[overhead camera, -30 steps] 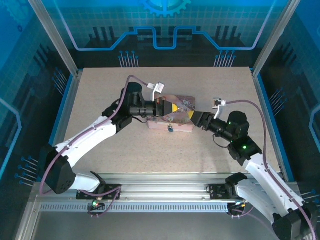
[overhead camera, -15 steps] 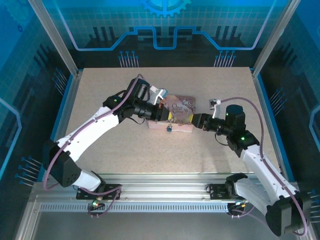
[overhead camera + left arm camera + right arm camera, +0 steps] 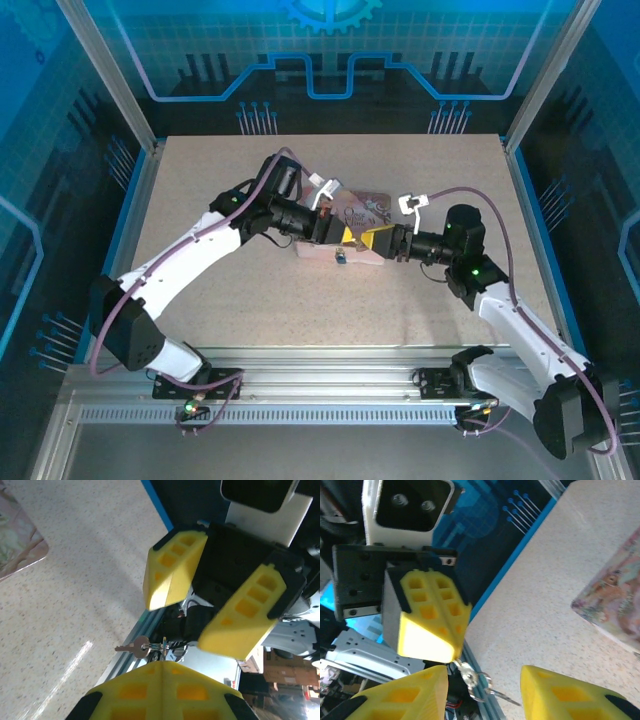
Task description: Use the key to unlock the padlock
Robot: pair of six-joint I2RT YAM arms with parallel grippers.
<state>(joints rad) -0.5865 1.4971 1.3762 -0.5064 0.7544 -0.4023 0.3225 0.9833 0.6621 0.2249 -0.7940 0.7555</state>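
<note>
left end effector (image 3: 349, 235) opposite right one (image 3: 373, 240)

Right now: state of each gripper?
Left gripper: closed on the key.
Right gripper: open, empty.

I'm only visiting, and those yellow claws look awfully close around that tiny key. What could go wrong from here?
1. The key dangles from the very tips of the shut left gripper, so it might slip out and drop.
2. The open right gripper faces it closely; closing on a loosely hanging key, it could miss or knock the left gripper.
</note>
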